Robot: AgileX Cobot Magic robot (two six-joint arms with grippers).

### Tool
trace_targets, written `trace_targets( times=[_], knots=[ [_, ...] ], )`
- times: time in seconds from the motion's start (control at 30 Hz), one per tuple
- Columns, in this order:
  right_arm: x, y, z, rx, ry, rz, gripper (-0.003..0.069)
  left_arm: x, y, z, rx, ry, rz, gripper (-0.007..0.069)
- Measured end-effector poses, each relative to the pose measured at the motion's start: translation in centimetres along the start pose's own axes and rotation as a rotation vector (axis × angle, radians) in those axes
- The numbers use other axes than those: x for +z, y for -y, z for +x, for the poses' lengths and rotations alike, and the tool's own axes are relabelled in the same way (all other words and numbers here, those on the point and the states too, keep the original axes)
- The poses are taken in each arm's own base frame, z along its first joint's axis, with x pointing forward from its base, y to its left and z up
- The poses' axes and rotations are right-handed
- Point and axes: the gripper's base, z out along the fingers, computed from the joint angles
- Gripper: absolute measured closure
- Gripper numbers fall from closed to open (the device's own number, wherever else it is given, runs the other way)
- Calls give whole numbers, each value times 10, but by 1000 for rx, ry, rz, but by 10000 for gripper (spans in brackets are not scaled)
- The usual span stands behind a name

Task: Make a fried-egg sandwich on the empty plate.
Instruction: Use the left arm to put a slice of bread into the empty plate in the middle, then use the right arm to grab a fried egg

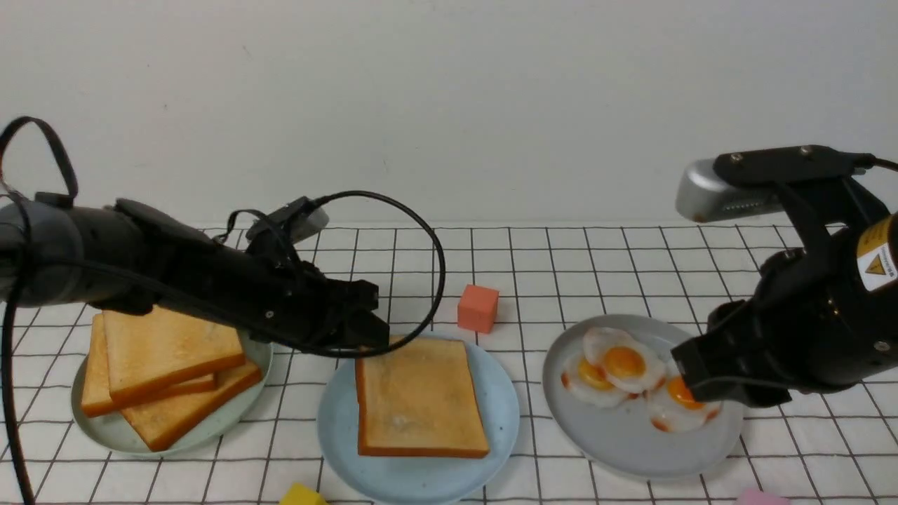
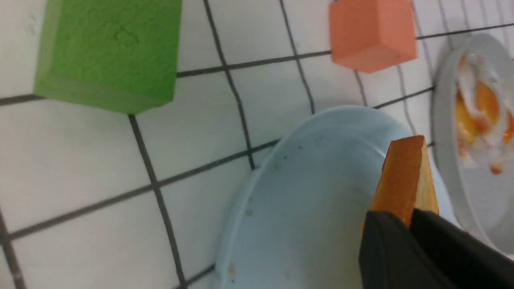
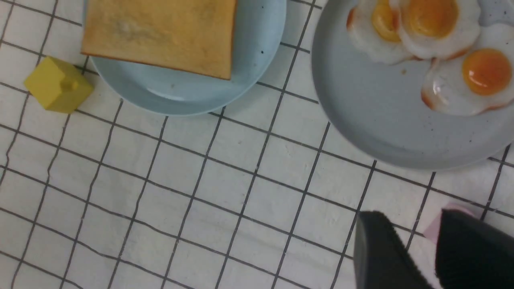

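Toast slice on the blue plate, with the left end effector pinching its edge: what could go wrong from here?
1. The left end effector is shut on the toast slice's far edge. Pulling away before opening could drag the slice off the light blue plate.
2. The three fried eggs overlap on the grey plate, so the open right end effector might lift two, or push one aside.

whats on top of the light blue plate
One toast slice, nothing on top of it, its far corner pinched in the left gripper. The middle of the light blue plate under the slice is covered.
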Motion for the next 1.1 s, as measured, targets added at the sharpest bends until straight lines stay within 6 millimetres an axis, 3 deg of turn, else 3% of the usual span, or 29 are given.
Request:
trace_targets(
  times=[0.1, 0.23, 0.33, 0.43, 0.47, 0.5, 0.53, 0.57, 0.6, 0.73, 0.8, 0.93, 1.1],
  knots=[
    [0, 0, 0, 1, 0, -1, 418, 7, 1, -1, 15, 36, -51, 533],
    [0, 0, 0, 13, 3, -4, 418, 10, 4, 0, 50, 42, -68, 407],
    [0, 0, 0, 36, 2, -3, 418, 7, 5, -1, 79, 42, -76, 218],
    [0, 0, 0, 48, 3, -4, 418, -7, 13, -9, 118, 100, -100, 53],
    [0, 0, 0, 49, 3, -4, 418, -10, 14, -10, 126, 110, -102, 43],
    [0, 0, -1, 53, 12, -6, 418, -26, 24, -16, 167, 155, -105, -14],
    [0, 0, -1, 53, 12, -6, 418, -26, 24, -16, 169, 154, -107, -17],
    [0, -1, -3, 54, 29, -10, 418, -45, 36, -20, 209, 193, -104, -34],
    [0, -1, -3, 54, 31, -10, 418, -47, 38, -21, 212, 197, -103, -34],
    [0, -2, -9, 63, 91, -27, 417, -93, 70, -17, 222, 207, -39, 8],
    [6, -2, -14, 82, 116, -22, 409, -110, 82, -6, 227, 126, -14, 67],
    [21, 7, -23, 143, 126, -3, 385, -125, 88, 12, 234, 7, -11, 195],
    [47, 56, -35, 329, 80, 85, 341, -148, 86, 54, 265, -52, -59, 432]
  ],
)
